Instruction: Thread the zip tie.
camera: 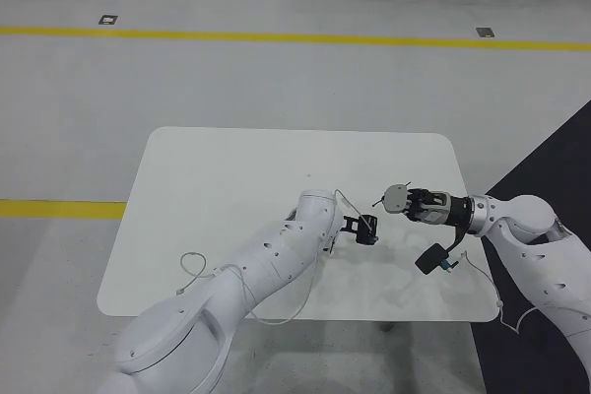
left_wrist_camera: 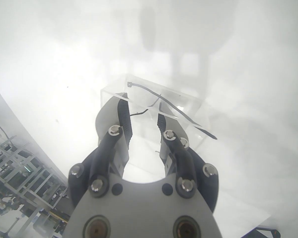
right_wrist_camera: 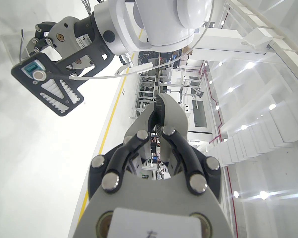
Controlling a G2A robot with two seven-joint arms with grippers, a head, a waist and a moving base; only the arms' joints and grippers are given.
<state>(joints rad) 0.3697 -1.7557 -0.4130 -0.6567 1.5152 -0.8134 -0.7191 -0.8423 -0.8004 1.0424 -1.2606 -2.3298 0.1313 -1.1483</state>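
Observation:
A black zip tie [left_wrist_camera: 168, 102] lies slantwise on top of a clear plastic box [left_wrist_camera: 188, 105], its head toward one end and its pointed tail past the box's far corner. My left gripper [left_wrist_camera: 142, 115] is open at the box's near top edge, both fingers reaching across that edge and just short of the tie. In the top view the left gripper [camera: 360, 229] is at the table's middle. My right gripper [camera: 384, 200] hangs close by, facing it, and its fingers [right_wrist_camera: 161, 110] are pressed shut. The right wrist view shows the left gripper [right_wrist_camera: 31, 43] by the box [right_wrist_camera: 10, 48].
The white table [camera: 227, 197] has bare surface to the left and at the back. A thin white cable [camera: 192, 266] lies near its front left edge. A dark panel [camera: 571, 167] stands off the table's right side.

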